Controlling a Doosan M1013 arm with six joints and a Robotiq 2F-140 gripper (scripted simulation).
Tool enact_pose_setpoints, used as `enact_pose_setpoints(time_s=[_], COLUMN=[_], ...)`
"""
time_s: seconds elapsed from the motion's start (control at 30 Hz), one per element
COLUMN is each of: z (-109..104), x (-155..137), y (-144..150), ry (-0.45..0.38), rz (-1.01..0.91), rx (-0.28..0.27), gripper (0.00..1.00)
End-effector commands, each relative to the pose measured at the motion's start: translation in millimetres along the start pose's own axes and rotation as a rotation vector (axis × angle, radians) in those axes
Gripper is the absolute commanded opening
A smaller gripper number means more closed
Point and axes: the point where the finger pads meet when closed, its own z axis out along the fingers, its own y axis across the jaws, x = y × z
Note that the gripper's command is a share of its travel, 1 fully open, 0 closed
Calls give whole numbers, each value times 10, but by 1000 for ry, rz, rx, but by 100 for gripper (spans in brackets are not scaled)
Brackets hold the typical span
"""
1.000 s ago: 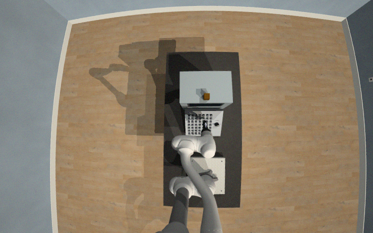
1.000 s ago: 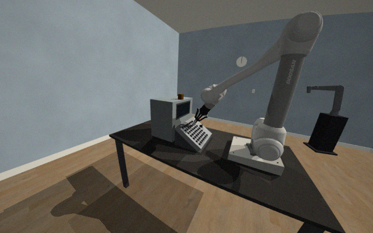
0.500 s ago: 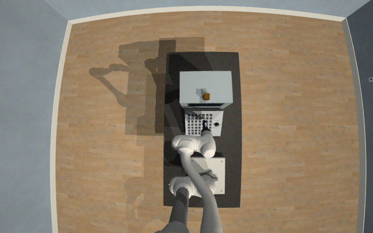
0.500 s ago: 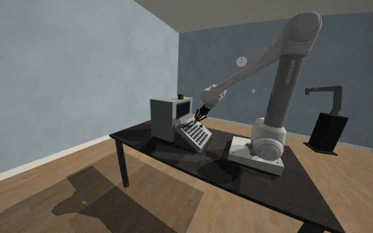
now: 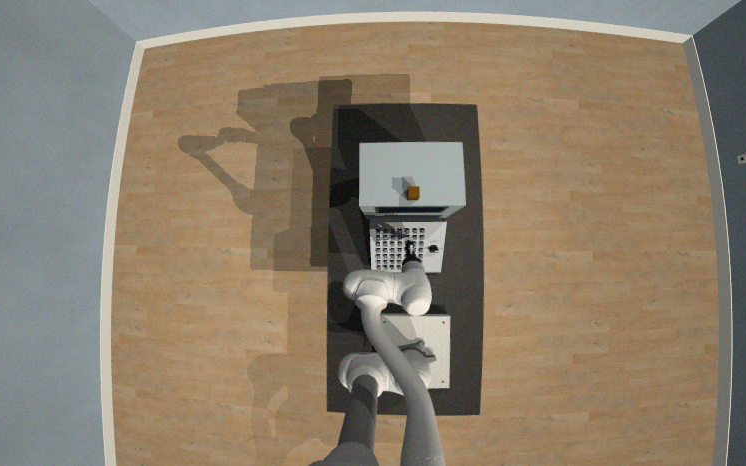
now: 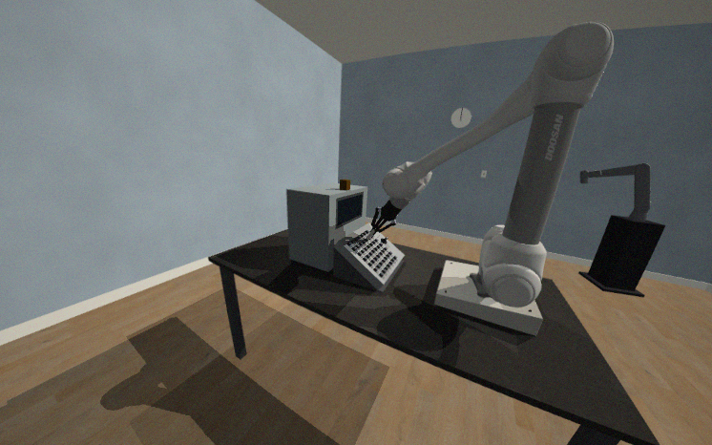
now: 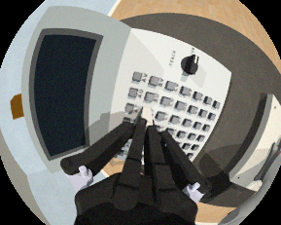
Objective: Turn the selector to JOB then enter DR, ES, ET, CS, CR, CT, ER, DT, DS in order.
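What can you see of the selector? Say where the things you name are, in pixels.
The selector (image 5: 433, 248) (image 7: 189, 65) is a dark, round knob, plastic by its look, with a raised grip bar and a pale pointer mark. It sits on the sloped panel, beside the keys, near the printed TEACH. The mark points away from TEACH, toward a second label, partly hidden. The end effector (image 5: 410, 247) (image 6: 370, 236) (image 7: 145, 113) looks clear of it.

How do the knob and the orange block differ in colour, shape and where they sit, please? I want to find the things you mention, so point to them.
The knob (image 5: 433, 248) (image 7: 189, 65) is black, while the block (image 5: 413, 193) (image 6: 345, 184) (image 7: 17, 106) is orange. The knob is rounded with a pointer; the block is boxy. The knob sits on the keypad's panel, the block on top of the screen's housing. Neither is in the jaws.
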Motion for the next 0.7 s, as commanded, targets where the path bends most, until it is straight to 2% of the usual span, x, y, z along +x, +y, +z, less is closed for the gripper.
enact_pose_setpoints(time_s=[0.0,0.67], z=[6,93], x=[0,0], y=[0,0], ry=[0,0], rz=[0,0], rx=[0,0], gripper=[0,0])
